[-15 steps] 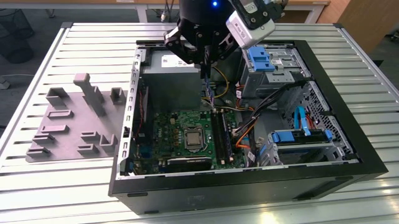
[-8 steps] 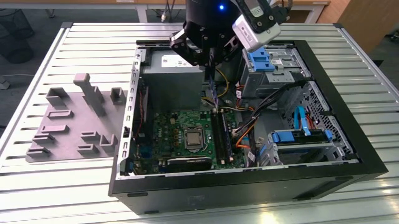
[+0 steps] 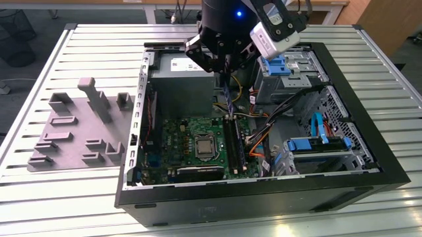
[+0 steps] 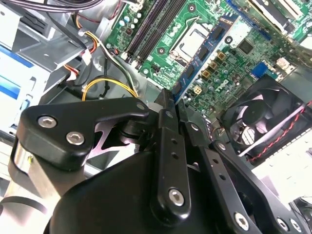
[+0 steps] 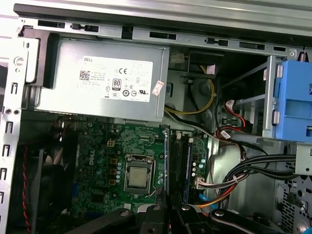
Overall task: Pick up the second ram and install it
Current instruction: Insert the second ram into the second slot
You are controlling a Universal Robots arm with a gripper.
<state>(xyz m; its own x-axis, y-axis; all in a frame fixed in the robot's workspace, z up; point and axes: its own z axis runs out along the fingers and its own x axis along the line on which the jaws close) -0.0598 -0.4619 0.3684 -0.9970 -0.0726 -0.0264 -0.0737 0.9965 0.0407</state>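
Gripper position: above the open computer case, over the far end of the motherboard in the exterior view. Its black fingers are drawn together on the second ram, which hangs edge-on below them as a thin blue-green strip. In the exterior view the stick runs down from the fingertips toward the black memory slots, in line with them; whether its lower edge touches a slot cannot be determined.

In the first wrist view the stick stands over the slot row, just beside the processor socket. The second wrist view places the closed fingers above the board, with a case fan beside them.

Beyond the slots sits the grey power supply against the case wall. Blue drive brackets occupy the side toward the exterior view's right. Outside the case, toward the exterior view's left, a grey fixture plate with raised blocks rests on the slatted table.
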